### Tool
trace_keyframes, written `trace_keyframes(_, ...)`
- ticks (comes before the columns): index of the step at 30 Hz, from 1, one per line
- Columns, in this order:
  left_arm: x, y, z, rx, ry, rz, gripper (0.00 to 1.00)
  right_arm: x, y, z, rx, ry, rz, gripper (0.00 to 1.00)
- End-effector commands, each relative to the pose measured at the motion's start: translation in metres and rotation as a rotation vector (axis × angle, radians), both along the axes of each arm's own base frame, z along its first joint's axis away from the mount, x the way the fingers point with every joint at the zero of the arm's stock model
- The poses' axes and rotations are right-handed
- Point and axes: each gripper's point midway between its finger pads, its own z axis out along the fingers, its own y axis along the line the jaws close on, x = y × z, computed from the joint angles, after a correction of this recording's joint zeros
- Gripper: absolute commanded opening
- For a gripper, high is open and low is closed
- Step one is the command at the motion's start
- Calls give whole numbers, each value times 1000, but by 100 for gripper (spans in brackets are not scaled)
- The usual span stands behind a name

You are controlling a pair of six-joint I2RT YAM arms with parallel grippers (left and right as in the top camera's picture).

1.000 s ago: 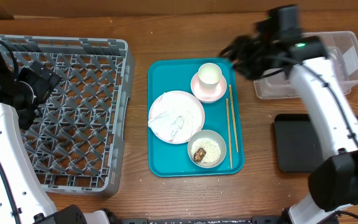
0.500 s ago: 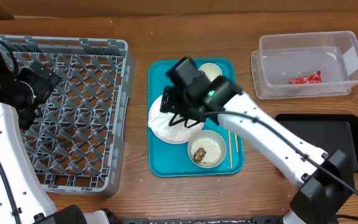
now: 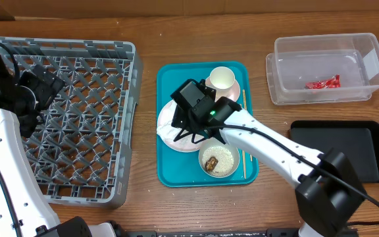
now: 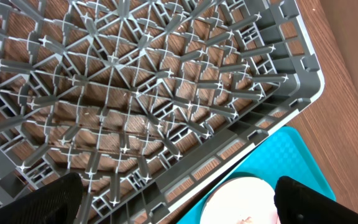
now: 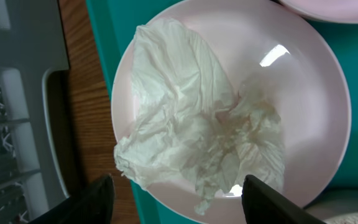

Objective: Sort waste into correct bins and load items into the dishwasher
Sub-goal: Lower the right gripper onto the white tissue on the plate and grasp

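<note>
My right gripper (image 3: 188, 128) is open and hangs just above the round pale pink plate (image 5: 303, 81), its fingertips either side of the crumpled white tissue (image 5: 191, 140) lying on it. The plate (image 3: 166, 128) sits on the teal tray, mostly under the arm. A white cup (image 3: 221, 78) stands in a pink bowl at the tray's back. A grey-white bowl (image 3: 220, 158) holds rice and a brown lump. The red-and-white wrapper (image 3: 323, 83) lies in the clear tub (image 3: 288, 95). My left gripper (image 4: 179, 205) is open and empty over the grey dish rack (image 4: 135, 93).
The black tray (image 3: 337, 151) lies at the right front. Wooden chopsticks (image 3: 245, 148) lie along the teal tray's (image 3: 170, 172) right side. The dish rack (image 3: 71, 118) fills the left of the table and holds nothing.
My right arm swung from the clear tub over to the plate and came lower over the tissue. The wrapper now lies in the tub. The left arm has not moved.
</note>
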Motion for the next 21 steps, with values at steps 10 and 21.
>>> trace_keyframes(10, 0, 2, 6, 5, -16, 16, 100, -7, 4, -40, -28, 92, 9, 59)
trace_keyframes(21, 0, 2, 6, 5, -16, 16, 100, -13, 2, -59, -64, 129, 14, 54)
